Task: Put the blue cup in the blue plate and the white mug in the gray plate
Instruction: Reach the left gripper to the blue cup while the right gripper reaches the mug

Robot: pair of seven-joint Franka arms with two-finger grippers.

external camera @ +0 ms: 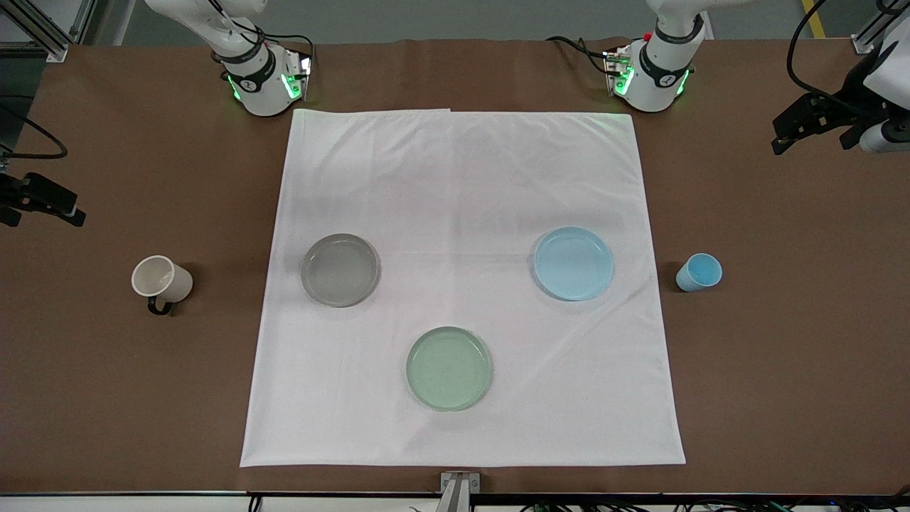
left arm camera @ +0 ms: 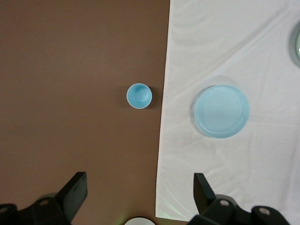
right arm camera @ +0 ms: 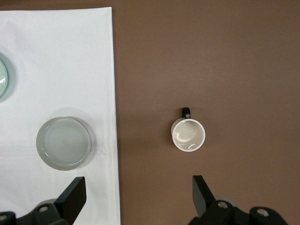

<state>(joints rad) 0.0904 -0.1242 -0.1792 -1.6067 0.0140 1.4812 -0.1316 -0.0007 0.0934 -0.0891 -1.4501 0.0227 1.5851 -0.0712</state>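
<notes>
The blue cup [external camera: 699, 272] stands upright on the bare brown table at the left arm's end, just off the cloth and beside the blue plate [external camera: 573, 263]. The white mug [external camera: 161, 279] stands on the brown table at the right arm's end, its black handle toward the front camera; the gray plate [external camera: 340, 269] lies on the cloth beside it. My left gripper [external camera: 814, 135] is open and empty, high over the table at its end; its view shows the cup [left arm camera: 139, 95] and blue plate [left arm camera: 221, 111]. My right gripper [external camera: 43, 203] is open and empty; its view shows the mug [right arm camera: 188, 134] and gray plate [right arm camera: 63, 143].
A white cloth [external camera: 462, 178] covers the table's middle. A pale green plate [external camera: 448, 368] lies on it, nearer the front camera than the other two plates. The arm bases [external camera: 259, 78] [external camera: 657, 75] stand at the table's back edge.
</notes>
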